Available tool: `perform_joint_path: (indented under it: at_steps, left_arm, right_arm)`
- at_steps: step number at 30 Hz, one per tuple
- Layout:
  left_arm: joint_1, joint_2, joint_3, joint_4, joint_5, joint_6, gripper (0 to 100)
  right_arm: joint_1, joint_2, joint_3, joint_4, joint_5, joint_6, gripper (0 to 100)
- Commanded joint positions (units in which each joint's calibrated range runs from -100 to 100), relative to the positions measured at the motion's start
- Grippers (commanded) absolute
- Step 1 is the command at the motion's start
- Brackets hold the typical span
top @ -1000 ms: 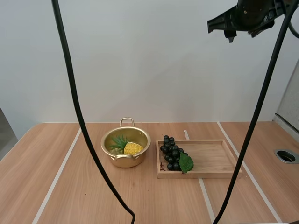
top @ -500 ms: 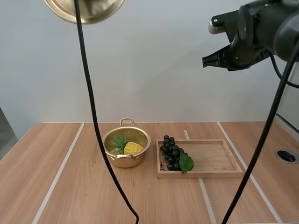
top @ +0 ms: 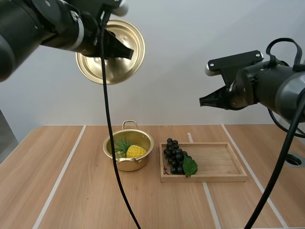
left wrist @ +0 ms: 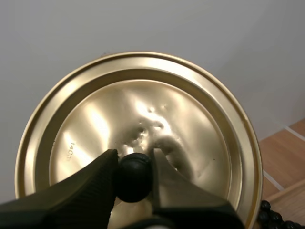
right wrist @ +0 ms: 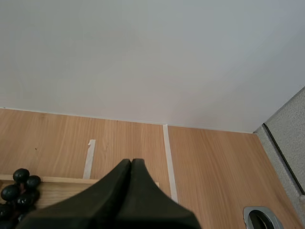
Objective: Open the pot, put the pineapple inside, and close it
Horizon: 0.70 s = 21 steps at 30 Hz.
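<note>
My left gripper is clamped on the knob of the lid, high above the pot. The pineapple lies inside. I should lower the lid level and centred on the rim. My right gripper, closed on nothing, hangs above the tray.

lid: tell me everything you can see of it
The lid is a round disc, gold-coloured and metal-looking, with a stepped rim, small dents near the middle and a black ball knob. The left tool pinches that knob and holds the lid in the air, up on edge rather than flat, high above the open pot and to its left. Nothing else touches it.
</note>
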Motion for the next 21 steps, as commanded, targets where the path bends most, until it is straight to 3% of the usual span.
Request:
perform_joint_path:
  at_steps: [1,21]
  left_arm:
    - [0.05,2.57,3.21,-2.0,-1.87,0.51,0]
    - [-0.02,21.33,10.01,-3.61,4.11,1.8,0]
  right_arm:
    - [-0.21,-0.79,1.54,-0.61,-1.89,0.22,0]
    - [-0.21,-0.92,2.46,-0.94,-0.34,0.22,0]
